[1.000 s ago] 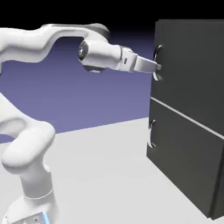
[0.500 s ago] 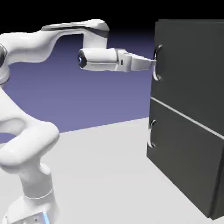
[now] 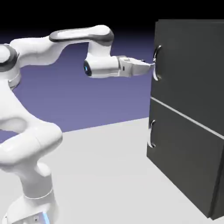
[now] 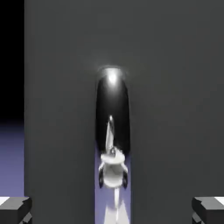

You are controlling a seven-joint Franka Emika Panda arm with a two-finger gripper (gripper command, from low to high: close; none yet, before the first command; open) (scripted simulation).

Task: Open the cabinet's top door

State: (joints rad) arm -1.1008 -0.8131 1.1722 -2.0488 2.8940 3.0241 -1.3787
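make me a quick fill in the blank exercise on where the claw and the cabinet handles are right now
1. The claw reaches toward the handle of the ____ door.
2. Its two fingertips stand wide ____.
3. The cabinet shows ____ handles in the exterior view.
4. In the hand view, the handle lies ____ the fingertips.

Missing words: top; apart; two; between

No writing, label, brand, number or sign can be read in either view. The cabinet [image 3: 188,109] ahead of the tool [image 3: 146,65] has plain dark panels, the top door [image 4: 175,87] facing it is unmarked, and its shiny handle [image 4: 112,118] carries only reflections. The white arm [image 3: 52,48] behind the tool shows no legible marking.
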